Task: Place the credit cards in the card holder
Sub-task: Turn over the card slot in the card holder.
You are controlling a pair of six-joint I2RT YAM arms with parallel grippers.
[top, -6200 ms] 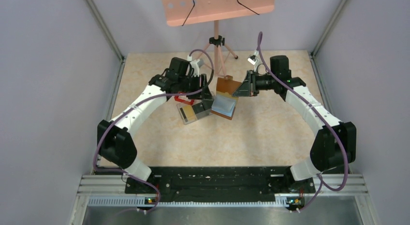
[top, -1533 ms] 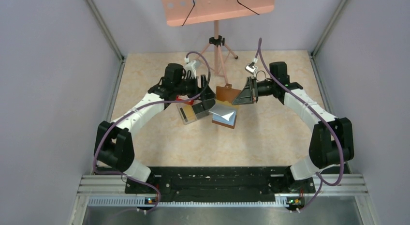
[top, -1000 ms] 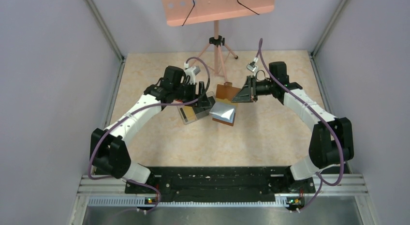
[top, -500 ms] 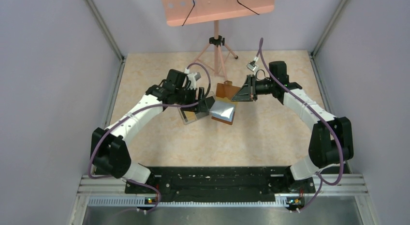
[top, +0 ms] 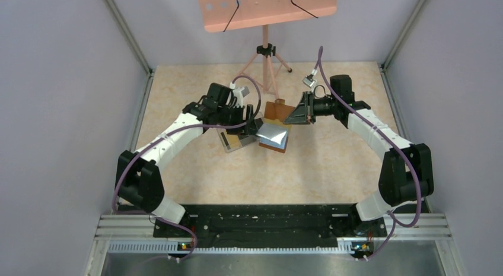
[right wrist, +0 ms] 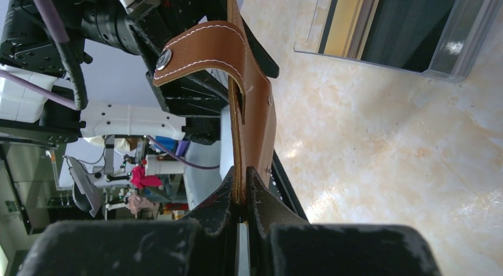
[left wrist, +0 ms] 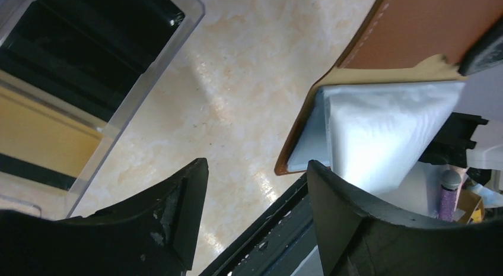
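Two grippers meet at the brown leather card holder (top: 275,112), which is held open in the air above the marbled table (top: 332,163). We see the right gripper (right wrist: 243,193) at the holder's 2 o'clock, fingers clamped on its stitched edge with the whole holder held up off the table. The left gripper (left wrist: 255,175) sits at 9 o'clock, fingers apart around nothing. We find pale blue, clear plastic sleeves on the holder's lower half. At 8 o'clock, the clear plastic box (top: 231,144) contains a tan-yellow card (left wrist: 41,133) and a black card (left wrist: 89,44).
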